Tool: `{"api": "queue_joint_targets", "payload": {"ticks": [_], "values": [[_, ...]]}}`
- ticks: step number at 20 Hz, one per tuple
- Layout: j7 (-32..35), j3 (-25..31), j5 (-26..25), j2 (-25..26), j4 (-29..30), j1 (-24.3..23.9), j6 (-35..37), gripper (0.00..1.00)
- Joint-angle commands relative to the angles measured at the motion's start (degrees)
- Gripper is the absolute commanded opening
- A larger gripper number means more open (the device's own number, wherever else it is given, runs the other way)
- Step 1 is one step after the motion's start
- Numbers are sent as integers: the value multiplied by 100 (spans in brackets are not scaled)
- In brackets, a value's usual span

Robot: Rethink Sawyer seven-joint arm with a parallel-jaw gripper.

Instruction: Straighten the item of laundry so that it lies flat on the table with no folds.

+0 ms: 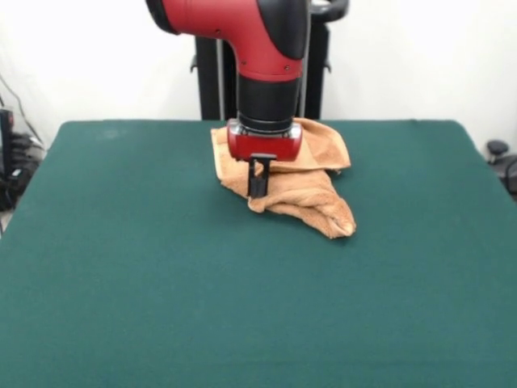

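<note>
Green felt bench (121, 283), white wall behind. Orange terry towel (311, 198) bunched at far middle, layers overlapping, one corner trailing forward. Pincer (258, 179) down at its left edge, seemingly closed on fold. Flattening barely begun.

No text, label or number can be read anywhere, as far as this view shows.

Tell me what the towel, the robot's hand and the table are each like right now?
towel: crumpled, folded over itself, not flat.
gripper: lowered onto the towel's near edge; it is shut.
table: green cloth lying smooth, with the towel on its far half.
</note>
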Motion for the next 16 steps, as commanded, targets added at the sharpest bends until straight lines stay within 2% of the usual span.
{"api": "queue_joint_targets", "payload": {"ticks": [1, 16], "values": [[1550, 252, 557, -141, 195, 697, 90, 0], [1771, 58, 1459, -11, 210, 1498, -54, 0]]}}
